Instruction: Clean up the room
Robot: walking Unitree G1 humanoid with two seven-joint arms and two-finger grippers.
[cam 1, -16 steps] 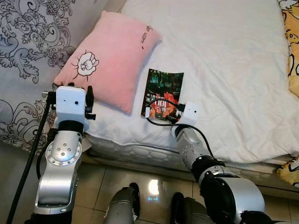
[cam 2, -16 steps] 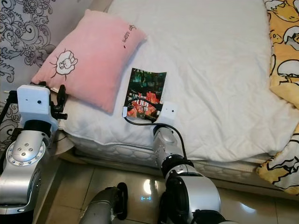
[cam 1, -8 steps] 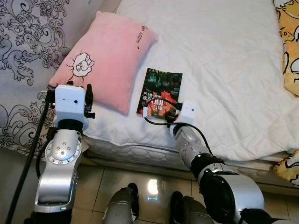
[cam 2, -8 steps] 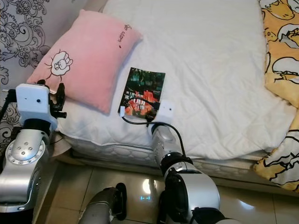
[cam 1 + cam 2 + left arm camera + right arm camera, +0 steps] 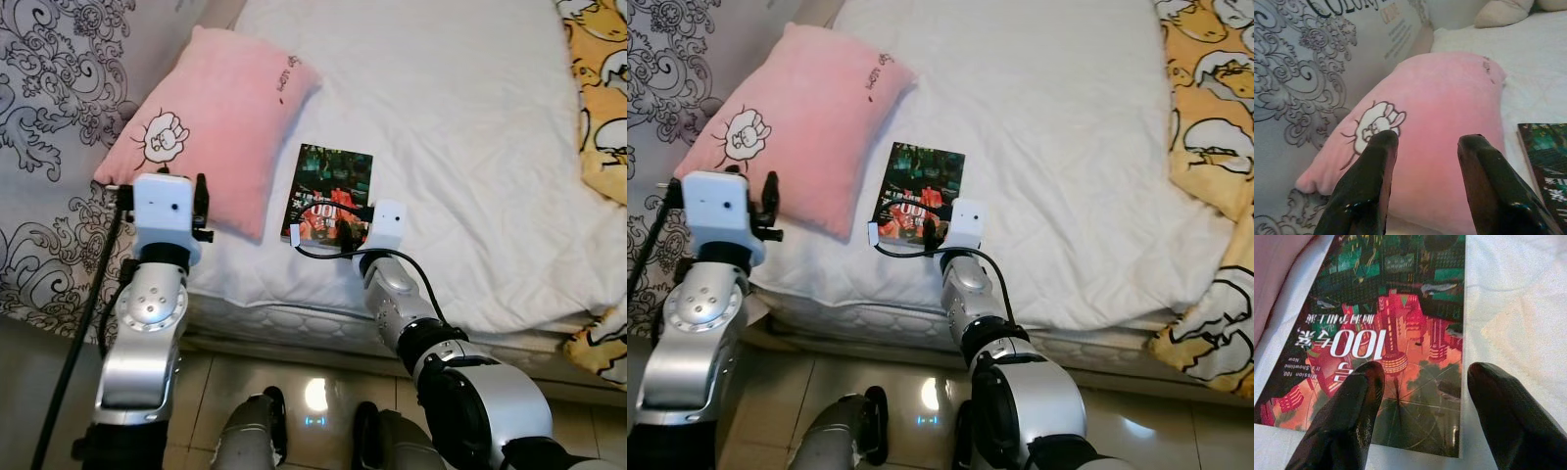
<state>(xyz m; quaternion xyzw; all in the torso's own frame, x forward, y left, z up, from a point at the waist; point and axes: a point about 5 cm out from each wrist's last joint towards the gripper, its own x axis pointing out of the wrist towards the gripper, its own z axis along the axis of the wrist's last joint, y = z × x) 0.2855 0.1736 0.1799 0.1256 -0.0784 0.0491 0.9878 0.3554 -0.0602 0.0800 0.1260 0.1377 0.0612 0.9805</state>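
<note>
Book (image 5: 330, 192) flat on the white bed (image 5: 460, 127), near the mattress edge, cover up: dark green at the far end, red and orange at the near end, with "100" in white print. Lies just beside the pink pillow (image 5: 220, 132), which sits at about 10 o'clock from it, a strip of white sheet between the two.

Right gripper (image 5: 1420, 396) at the book's near end, roughly 6 o'clock from its middle, fingers spread apart. In the right wrist view, one black finger (image 5: 1347, 416) over the red cover, the other over the sheet beside it; contact with the book not clear. White wrist housing and a looping black cable just at the book's near right corner.

Left gripper (image 5: 1425, 161) well off at about 9 o'clock from the book, raised at the bed's edge and pointed at the pillow's cartoon drawing, fingers parted, nothing between them.

Yellow cartoon-print blanket (image 5: 1205, 147) far off at 3 o'clock along the bed's right side. Grey patterned cloth (image 5: 54, 117) at 9 o'clock beyond the pillow. Glossy tile floor (image 5: 313, 392) below.
</note>
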